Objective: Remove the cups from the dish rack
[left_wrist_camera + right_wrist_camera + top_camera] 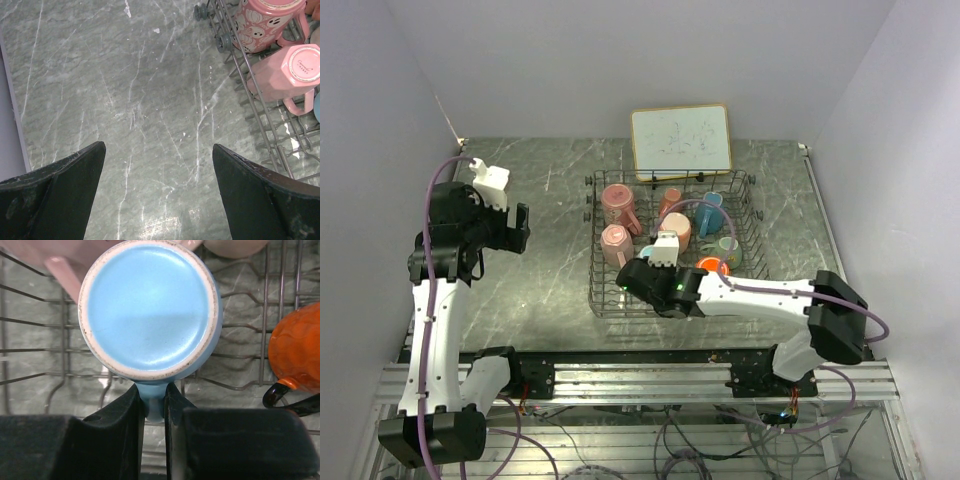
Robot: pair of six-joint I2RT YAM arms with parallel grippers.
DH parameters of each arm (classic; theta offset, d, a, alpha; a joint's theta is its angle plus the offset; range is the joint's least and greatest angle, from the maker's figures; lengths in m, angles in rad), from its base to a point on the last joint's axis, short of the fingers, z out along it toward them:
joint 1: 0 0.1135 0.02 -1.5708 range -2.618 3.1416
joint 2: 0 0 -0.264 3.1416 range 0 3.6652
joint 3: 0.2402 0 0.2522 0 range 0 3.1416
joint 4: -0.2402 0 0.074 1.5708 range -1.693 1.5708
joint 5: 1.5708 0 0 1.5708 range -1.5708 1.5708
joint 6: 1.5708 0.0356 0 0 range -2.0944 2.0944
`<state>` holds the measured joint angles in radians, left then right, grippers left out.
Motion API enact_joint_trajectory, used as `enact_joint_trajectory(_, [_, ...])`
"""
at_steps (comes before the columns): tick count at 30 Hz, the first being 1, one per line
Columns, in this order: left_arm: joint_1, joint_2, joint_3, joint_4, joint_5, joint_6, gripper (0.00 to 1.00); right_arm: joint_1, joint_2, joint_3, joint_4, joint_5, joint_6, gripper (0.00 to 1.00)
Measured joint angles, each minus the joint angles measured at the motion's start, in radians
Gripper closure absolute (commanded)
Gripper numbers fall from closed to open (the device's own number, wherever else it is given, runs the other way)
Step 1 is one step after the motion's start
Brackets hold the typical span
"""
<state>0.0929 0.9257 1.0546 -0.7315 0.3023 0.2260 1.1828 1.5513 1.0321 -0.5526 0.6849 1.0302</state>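
**Eight mugs in the rack, one gripped by its handle**

Eight glossy ceramic mugs sit inside the dish rack (592, 270), all between its upright tines. By colour they are two pink, two peach, one light blue, one darker blue, one teal and one orange-red.

The light blue mug (150, 310) stands upside down near the rack's front row. Its round base faces up, ringed by a bare, speckled cream foot. The right jaws are pinched narrow on its small handle, one black pad on each side.

The orange-red mug (295, 350) lies just beside it, with a dimpled skin and a black handle. One pink mug (260, 25) carries printed white ghosts and pumpkins. The other pink mug (290, 75) is faceted, and its base bears a maker's stamp too small to read. The peach pair (677, 230), the darker blue mug (710, 210) and the teal mug (728, 248) fill the middle and right of the rack.

The rack is one rectangular basket of thin grey wire, resting on the grey, white-veined marbled worktop (540, 260). One wood-framed whiteboard (680, 138) leans behind it, with faint scribbles that cannot be read.

The left jaws stand wide apart and hold nothing, over bare worktop left of the rack.
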Motion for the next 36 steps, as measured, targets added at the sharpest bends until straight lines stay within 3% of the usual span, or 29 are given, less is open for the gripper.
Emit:
enact_joint_trajectory(9, [0.002,-0.153,-0.095,0.050,0.142,0.085,0.01,-0.042,-0.147,0.130,-0.027,-0.071,-0.066,1.00])
enact_joint_trajectory(15, [0.002,-0.304,-0.195,0.103,0.323,0.188,0.02,-0.171,-0.209,0.220,-0.005,-0.327,-0.114,1.00])
enact_joint_trajectory(21, [0.002,-0.288,-0.195,0.106,0.444,0.267,0.03,-0.262,-0.218,0.282,0.049,-0.586,-0.110,1.00])
enact_joint_trajectory(27, [0.002,-0.263,-0.195,0.156,0.554,0.208,0.00,-0.288,-0.203,0.268,0.219,-0.838,-0.006,1.00])
enact_joint_trajectory(36, [0.002,-0.309,-0.195,0.216,0.623,0.150,0.05,-0.298,-0.137,0.135,0.604,-1.080,0.259,1.00])
